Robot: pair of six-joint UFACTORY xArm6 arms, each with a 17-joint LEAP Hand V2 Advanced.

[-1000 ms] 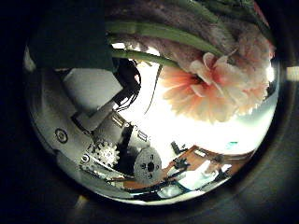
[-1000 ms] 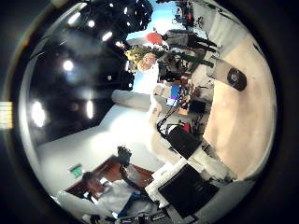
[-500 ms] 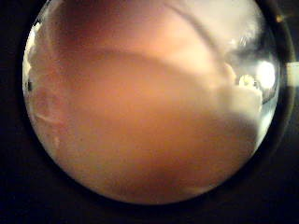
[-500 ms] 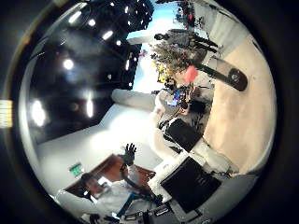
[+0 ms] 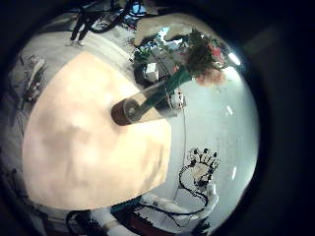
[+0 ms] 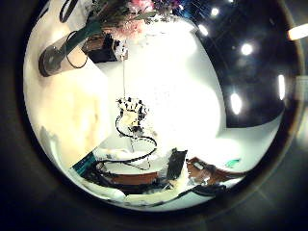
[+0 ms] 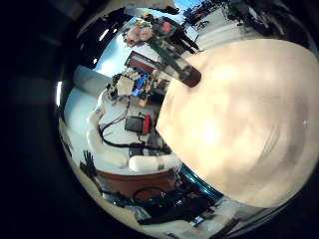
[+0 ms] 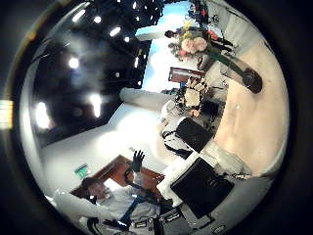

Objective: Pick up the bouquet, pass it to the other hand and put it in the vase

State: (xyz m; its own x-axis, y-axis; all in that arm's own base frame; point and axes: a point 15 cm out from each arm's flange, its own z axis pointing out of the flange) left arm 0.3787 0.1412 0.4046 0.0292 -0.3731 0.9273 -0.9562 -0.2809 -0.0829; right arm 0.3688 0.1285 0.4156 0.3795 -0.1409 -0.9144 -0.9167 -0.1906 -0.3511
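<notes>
The bouquet (image 5: 202,57) stands upright with its stems in the clear cylindrical vase (image 5: 136,106), which rests on the table (image 5: 79,147). The right palm views show the same: the flowers (image 8: 192,41) rise above the vase (image 8: 241,78). My left hand (image 7: 124,86) hangs a short way back from the vase, fingers relaxed and holding nothing. My right hand (image 5: 202,177) is further off, past the table's edge, also open and empty. Neither hand touches the bouquet (image 6: 130,17) or the vase (image 6: 58,58).
The vase (image 7: 181,68) stands near one edge of the broad pale table (image 7: 239,129). Beyond that edge are desks with screens and clutter (image 8: 205,186).
The bouquet, close against my left palm a second ago, has gone down into the vase. My left hand has let go and drawn back. The right hand has hardly moved.
</notes>
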